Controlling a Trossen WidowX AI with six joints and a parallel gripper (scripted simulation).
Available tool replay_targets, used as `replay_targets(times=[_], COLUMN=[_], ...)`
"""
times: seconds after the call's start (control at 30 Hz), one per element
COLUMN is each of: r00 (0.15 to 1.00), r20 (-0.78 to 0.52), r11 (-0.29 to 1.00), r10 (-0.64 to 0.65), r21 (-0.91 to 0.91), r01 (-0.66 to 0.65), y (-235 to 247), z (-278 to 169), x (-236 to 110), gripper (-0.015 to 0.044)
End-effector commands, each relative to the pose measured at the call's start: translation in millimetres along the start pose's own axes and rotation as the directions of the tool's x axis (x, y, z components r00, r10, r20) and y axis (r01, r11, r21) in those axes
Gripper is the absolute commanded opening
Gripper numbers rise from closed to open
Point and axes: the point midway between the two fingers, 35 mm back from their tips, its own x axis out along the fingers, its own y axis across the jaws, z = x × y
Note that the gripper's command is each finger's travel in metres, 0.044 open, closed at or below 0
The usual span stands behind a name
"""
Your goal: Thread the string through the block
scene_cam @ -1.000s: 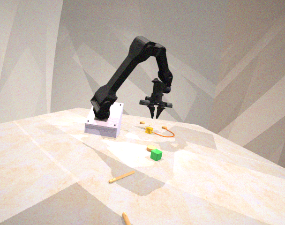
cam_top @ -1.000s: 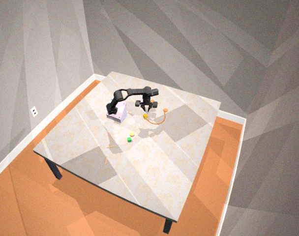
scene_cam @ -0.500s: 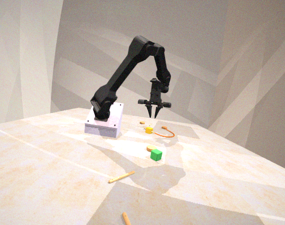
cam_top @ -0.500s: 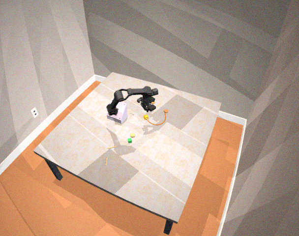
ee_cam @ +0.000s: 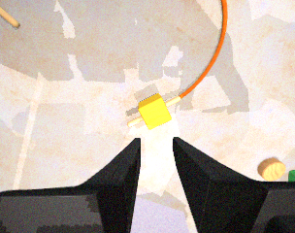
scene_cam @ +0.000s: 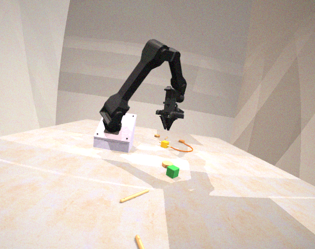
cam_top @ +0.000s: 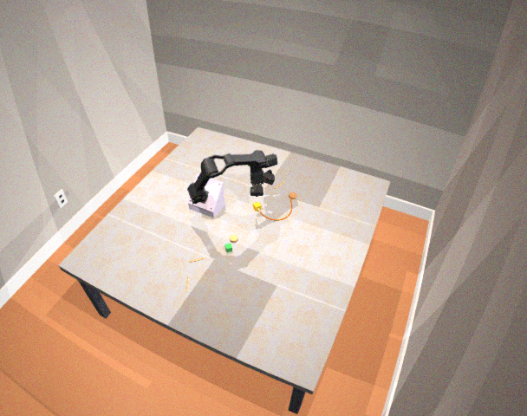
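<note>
The yellow block sits on the table. The thin pale stick runs through its hole and shows at both sides in the wrist view; its free end pokes out at the lower left. The orange string joins the stick's other end, outside the block, and curves to the round button. My gripper is partly open and empty, above the table near the block. In the top view its fingertips are hard to make out.
A green cube stands beside a wooden disc. Loose sticks lie farther off, one behind the block. Another disc lies at the back. The robot base stands left of the block.
</note>
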Motion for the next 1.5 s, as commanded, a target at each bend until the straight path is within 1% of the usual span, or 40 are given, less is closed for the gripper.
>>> replay_targets(times=[0.0, 0.23, 0.27, 1.0, 1.47], r00=[1.0, 0.999, 0.999, 0.999, 0.999], r20=[-0.017, -0.019, -0.02, -0.02, -0.019], r11=[0.689, 0.423, 0.412, 0.412, 0.412], r10=[0.025, 0.027, 0.027, 0.027, 0.027], r21=[0.725, 0.906, 0.911, 0.911, 0.911], r01=[-0.005, 0.006, 0.007, 0.007, 0.006], y=[16, 20, 20, 20, 21], z=[-8, -11, -11, -11, -9], x=[2, 2, 2, 3, 24], gripper=[0.0122, 0.0122, 0.0122, 0.0122, 0.0122])
